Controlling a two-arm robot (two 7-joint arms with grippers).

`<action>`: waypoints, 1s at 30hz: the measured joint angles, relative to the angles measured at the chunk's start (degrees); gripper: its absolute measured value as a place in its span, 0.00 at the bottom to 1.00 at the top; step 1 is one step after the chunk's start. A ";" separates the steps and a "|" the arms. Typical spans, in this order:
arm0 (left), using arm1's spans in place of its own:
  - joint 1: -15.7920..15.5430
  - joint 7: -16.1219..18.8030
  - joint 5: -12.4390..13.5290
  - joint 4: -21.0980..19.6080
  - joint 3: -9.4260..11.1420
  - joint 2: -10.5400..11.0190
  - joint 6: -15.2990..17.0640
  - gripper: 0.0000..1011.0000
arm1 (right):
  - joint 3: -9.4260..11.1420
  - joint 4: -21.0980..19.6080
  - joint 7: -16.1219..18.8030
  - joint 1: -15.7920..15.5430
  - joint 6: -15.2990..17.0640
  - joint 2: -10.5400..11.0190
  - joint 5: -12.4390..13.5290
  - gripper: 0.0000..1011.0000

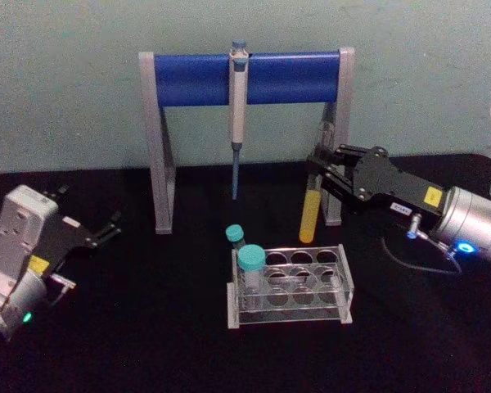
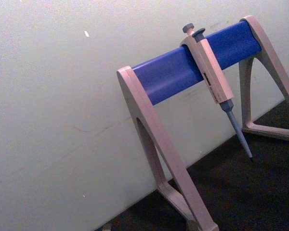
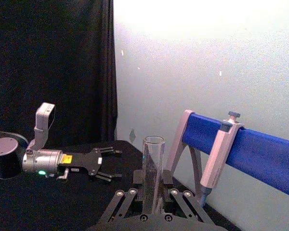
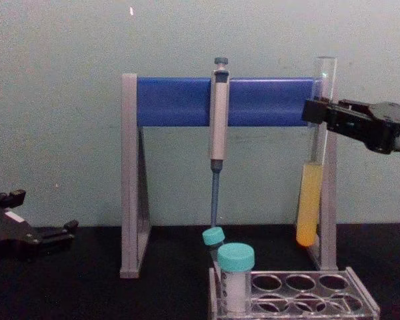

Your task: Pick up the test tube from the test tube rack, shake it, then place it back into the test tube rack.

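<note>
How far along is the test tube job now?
Done: the test tube is out of the rack. In hand: the right gripper holds it roughly upright in the air. Remaining: returning it to the rack; shaking cannot be judged. The left gripper sits idle, jaws open.

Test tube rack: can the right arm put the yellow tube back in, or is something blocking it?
Probably yes. The right gripper holds the test tube up just behind the test tube rack, whose right-hand holes are empty. The teal-capped tubes stand at its left end. The left gripper is parked aside.
</note>
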 joint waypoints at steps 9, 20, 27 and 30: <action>0.00 0.00 0.00 0.00 0.01 0.00 0.00 0.99 | 0.70 -0.65 0.96 -1.40 -0.75 1.30 0.60 0.22; 0.00 0.00 0.00 0.00 0.00 0.00 0.00 0.99 | 1.17 -1.17 1.59 -3.25 -1.33 2.58 0.88 0.22; 0.00 0.00 0.00 0.00 0.00 0.00 0.00 0.99 | 1.34 -1.51 1.60 -4.29 -1.40 3.17 0.83 0.22; 0.00 0.00 0.00 0.00 0.01 0.00 0.00 0.99 | 1.42 -1.57 1.59 -4.56 -1.39 3.31 0.82 0.22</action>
